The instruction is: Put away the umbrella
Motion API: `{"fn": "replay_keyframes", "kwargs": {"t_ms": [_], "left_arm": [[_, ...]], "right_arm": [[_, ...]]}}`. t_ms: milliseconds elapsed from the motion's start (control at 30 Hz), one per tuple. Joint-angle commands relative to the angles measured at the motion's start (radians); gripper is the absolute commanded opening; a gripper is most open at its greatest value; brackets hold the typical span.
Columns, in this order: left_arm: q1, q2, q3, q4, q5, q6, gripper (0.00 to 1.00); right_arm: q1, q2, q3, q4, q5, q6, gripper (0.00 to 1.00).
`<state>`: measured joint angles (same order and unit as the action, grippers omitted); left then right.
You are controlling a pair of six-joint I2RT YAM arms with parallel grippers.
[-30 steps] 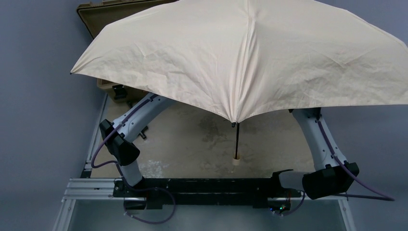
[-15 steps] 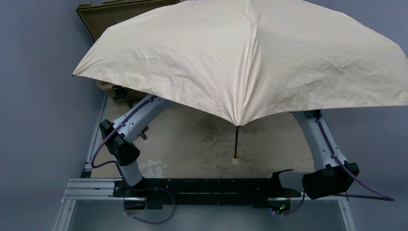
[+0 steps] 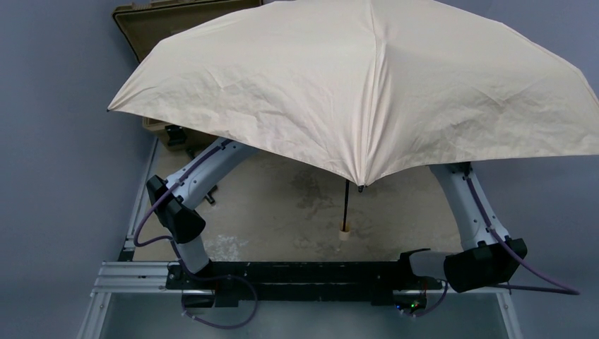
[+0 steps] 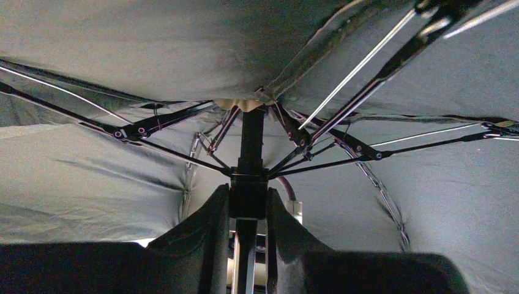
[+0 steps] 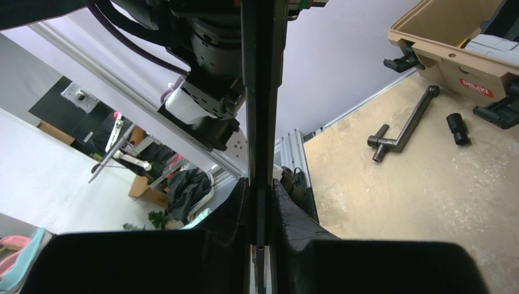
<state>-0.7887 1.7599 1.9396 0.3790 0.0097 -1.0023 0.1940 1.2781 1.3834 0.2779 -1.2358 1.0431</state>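
Gripping the open umbrella (image 3: 367,85) from beneath, both arms hold it aloft just in front of the tan case (image 3: 152,21), apparently so it can be collapsed for stowing. The right gripper (image 5: 262,190) is clamped tight on the dark shaft (image 5: 262,92), steadying it. The left gripper (image 4: 248,205), fingers pressed against the sliding collar (image 4: 248,184) below the ribs, looks set to draw it down. The canopy spreads above both grippers, hiding them from overhead.

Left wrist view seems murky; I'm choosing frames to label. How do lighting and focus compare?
Left wrist: dim beneath the beige fabric umbrella, dark ribs sharp, near fingers blurred. Right wrist: bright, dark shaft silhouetted. Top external: even, sharp.
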Motion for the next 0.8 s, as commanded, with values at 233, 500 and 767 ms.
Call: {"fn": "replay_keyframes", "kwargs": {"t_ms": [233, 500, 767], "left_arm": [[0.000, -0.015, 0.034, 0.067, -0.048, -0.013, 0.35], [0.000, -0.002, 0.058, 0.050, -0.060, -0.033, 0.28], [0.000, -0.003, 0.054, 0.071, -0.096, -0.056, 0.00]], "right_arm": [[-0.004, -0.035, 0.025, 0.020, -0.030, -0.047, 0.00], [-0.005, -0.040, 0.025, 0.013, -0.030, -0.056, 0.00], [-0.006, -0.043, 0.023, -0.007, -0.025, -0.077, 0.00]]}}
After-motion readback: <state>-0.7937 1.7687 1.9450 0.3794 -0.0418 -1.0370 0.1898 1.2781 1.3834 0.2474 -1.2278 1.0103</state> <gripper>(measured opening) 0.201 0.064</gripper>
